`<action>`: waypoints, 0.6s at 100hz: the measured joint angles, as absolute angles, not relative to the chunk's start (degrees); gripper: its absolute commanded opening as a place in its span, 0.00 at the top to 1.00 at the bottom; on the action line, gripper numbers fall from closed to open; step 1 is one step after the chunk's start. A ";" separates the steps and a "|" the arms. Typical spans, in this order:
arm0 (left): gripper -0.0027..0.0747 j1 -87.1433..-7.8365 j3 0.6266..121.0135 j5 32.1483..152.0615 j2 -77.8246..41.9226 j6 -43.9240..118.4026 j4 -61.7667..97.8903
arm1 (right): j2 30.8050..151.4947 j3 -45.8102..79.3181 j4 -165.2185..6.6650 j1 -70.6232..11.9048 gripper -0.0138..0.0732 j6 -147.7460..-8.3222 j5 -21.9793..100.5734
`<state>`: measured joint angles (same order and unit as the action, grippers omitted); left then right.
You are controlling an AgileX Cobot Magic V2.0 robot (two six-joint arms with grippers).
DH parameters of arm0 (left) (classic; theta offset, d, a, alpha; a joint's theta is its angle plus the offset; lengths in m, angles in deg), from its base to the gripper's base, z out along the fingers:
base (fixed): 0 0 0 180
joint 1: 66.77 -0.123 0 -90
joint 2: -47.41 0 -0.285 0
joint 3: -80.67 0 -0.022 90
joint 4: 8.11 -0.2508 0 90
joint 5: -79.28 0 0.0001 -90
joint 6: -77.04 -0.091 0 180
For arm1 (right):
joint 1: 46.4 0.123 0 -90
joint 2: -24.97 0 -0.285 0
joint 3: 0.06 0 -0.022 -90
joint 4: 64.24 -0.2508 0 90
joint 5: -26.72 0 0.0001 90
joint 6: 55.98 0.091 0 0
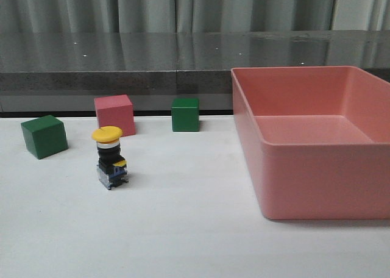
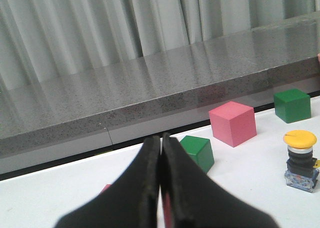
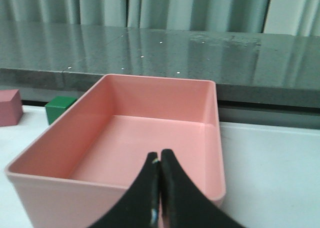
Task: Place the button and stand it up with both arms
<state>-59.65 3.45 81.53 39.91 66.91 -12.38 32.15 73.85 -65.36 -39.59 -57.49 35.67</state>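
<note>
The button stands upright on the white table, yellow cap on top, black body and clear-bluish base below. It also shows in the left wrist view, off to the side of my left gripper, which is shut and empty, well apart from it. My right gripper is shut and empty, in front of the near wall of the pink bin. Neither arm shows in the front view.
A large pink bin fills the right of the table. Behind the button stand a green cube, a pink cube and a second green cube. A grey stone ledge and curtains bound the back.
</note>
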 measured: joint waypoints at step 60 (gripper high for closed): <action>0.99 -59.65 3.45 81.53 39.91 66.91 -12.38 | 32.15 78.57 -66.76 -41.66 0.91 -57.85 27.66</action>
